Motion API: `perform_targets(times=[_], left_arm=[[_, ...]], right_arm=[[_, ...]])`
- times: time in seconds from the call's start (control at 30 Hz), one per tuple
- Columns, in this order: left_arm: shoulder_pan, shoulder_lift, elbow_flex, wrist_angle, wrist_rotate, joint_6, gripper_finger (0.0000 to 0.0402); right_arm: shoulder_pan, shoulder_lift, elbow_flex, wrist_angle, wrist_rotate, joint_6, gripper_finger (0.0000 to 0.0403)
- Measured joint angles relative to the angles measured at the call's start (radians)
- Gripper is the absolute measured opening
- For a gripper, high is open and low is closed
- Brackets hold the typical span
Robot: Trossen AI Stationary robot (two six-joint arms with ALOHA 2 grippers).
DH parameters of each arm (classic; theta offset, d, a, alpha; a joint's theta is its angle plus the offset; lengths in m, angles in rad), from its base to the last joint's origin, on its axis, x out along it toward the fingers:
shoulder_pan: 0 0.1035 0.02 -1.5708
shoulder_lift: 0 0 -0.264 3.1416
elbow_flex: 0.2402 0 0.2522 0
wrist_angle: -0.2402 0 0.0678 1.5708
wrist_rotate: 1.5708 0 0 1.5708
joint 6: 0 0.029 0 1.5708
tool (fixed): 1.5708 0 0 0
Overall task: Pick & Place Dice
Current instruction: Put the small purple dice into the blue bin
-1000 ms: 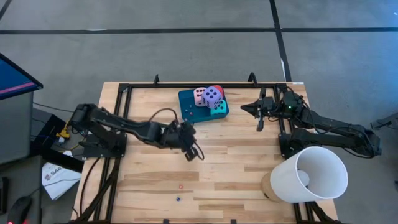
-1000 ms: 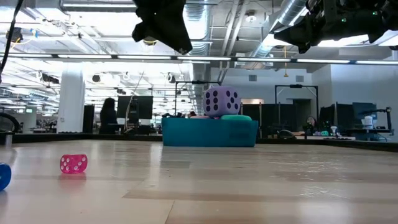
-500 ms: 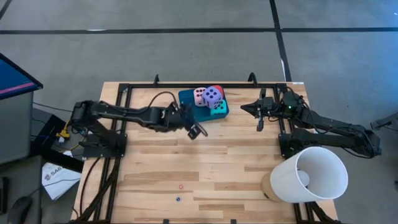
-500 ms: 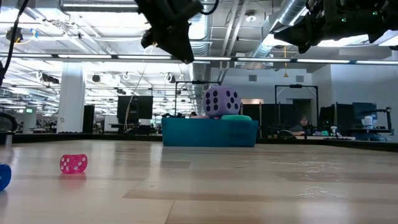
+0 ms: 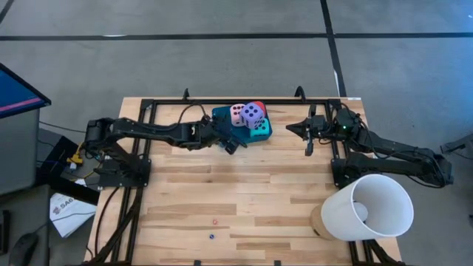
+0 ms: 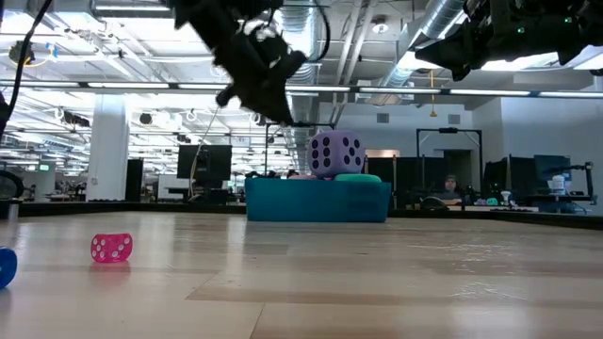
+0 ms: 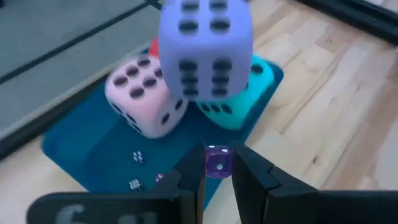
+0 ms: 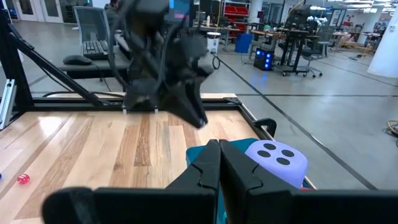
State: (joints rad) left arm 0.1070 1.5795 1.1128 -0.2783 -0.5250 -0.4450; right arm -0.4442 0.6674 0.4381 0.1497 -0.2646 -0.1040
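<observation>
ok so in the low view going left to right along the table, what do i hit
blue small die at the edge → small pink die → left gripper overhead, holding a small purple die → teal tray with the big purple die on top → right gripper up high

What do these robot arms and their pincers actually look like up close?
Both arms are black, built from slim jointed segments on black bases. A thin black cable loops along the left arm; the right arm shows a small green light near its wrist. The left gripper and the right gripper each end in two flat, dark, wedge-shaped fingers.
</observation>
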Motion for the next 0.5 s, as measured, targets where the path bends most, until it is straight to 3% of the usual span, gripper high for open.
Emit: perform_targets(times=[0.3, 0.5], left_arm=[[0.094, -0.005, -0.155, 0.106, 0.016, -0.034, 0.0047], [0.148, -0.006, -0.201, 0.243, 0.129, -0.034, 0.0051]], right_arm=[[0.0, 0.0, 0.0, 0.001, 0.0, 0.0, 0.0], [0.0, 0.0, 0.0, 0.008, 0.0, 0.0, 0.0]])
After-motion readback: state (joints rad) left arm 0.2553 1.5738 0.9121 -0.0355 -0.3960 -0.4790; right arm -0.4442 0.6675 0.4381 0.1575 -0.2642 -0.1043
